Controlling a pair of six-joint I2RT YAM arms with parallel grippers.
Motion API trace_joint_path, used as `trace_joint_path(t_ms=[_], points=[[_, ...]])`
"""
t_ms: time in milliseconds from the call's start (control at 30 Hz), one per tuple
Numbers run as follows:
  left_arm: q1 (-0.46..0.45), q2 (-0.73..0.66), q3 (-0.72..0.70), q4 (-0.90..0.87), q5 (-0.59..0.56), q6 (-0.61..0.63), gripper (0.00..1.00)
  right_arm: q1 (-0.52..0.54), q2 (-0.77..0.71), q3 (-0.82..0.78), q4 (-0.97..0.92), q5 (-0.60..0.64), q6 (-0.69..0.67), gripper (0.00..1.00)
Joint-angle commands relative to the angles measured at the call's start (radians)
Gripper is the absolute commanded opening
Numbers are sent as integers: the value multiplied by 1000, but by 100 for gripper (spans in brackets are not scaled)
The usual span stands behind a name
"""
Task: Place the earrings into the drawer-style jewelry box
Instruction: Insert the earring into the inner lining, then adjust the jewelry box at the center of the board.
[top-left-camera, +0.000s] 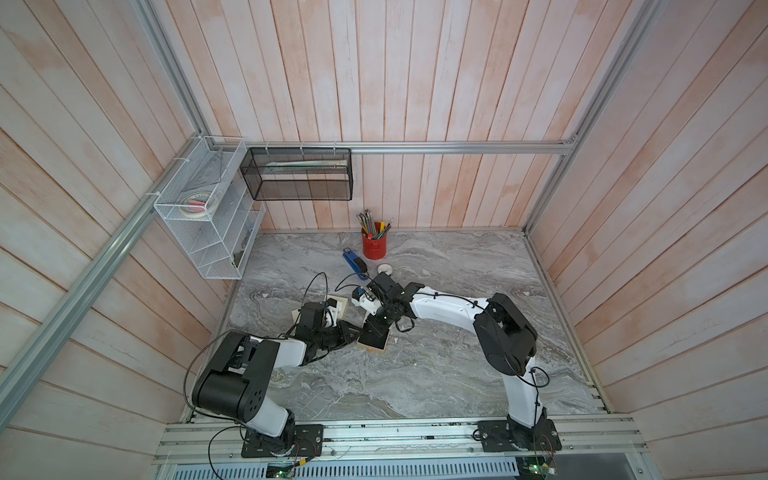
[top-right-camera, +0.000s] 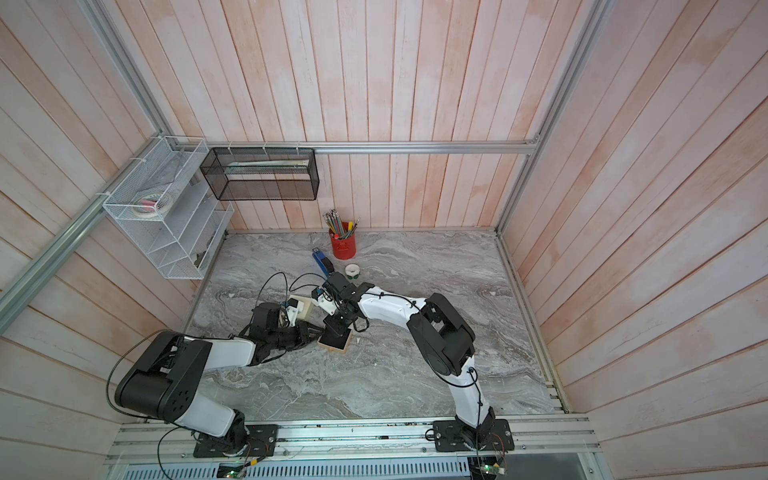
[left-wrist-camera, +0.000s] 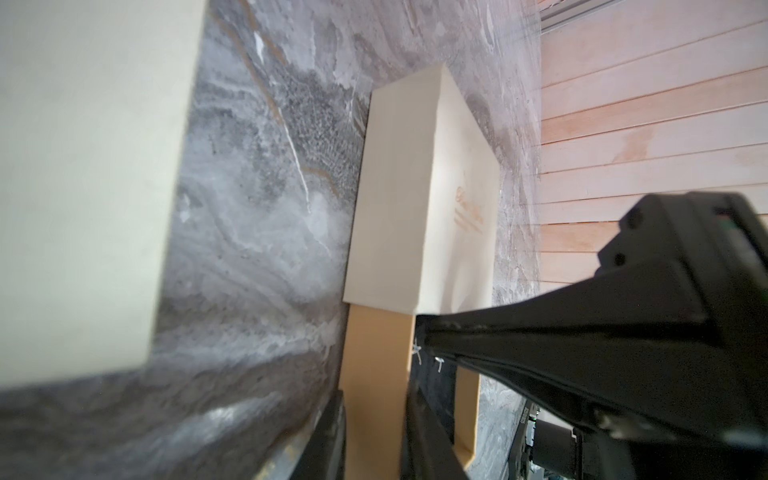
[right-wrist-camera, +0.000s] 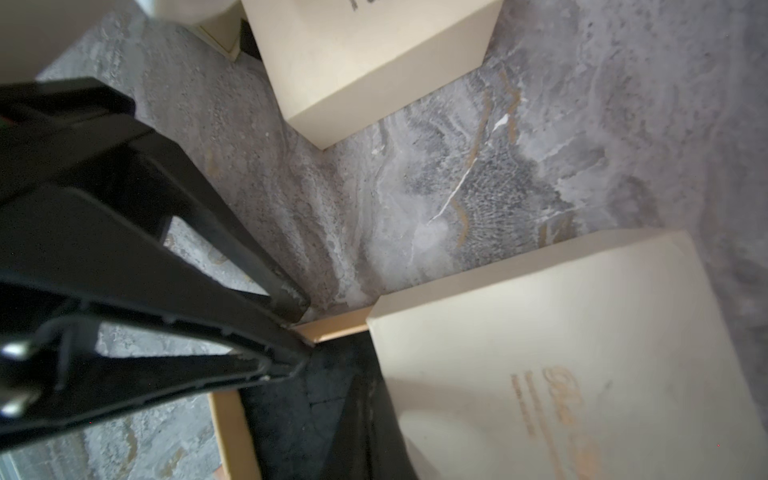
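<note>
Tan drawer (left-wrist-camera: 376, 345) wall clamped by L gripper (left-wrist-camera: 374, 399); R gripper (left-wrist-camera: 432, 334) closed, tip inside drawer; two pale specks beside it, prob. earrings (left-wrist-camera: 417, 351); drawer to be held steady; R tip to be lifted clear before sliding.

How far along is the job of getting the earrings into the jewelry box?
Done: the drawer is slid out of its cream sleeve, black lining exposed. In hand: the left tool is shut on the drawer's wall; the right tool is shut, tip over the drawer, with two small silvery pieces beside it, probably earrings. Held or dropped, unclear. Left: confirm both are inside, then close the drawer.
</note>
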Motion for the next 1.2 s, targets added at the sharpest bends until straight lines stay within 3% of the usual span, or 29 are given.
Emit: trace_joint_path(t_ms=[0, 600, 867, 1167], points=[[-4, 15, 24, 16, 13, 15, 27, -5, 25, 21, -21, -27, 10, 0], [-6, 15, 19, 17, 13, 16, 27, -5, 32, 18, -35, -38, 11, 0], [-33, -7, 18, 1, 24, 12, 27, -53, -151, -86, 159, 22, 117, 3], [-148, -10, 28, 49, 22, -44, 32, -144, -325, -276, 282, 179, 263, 4]])
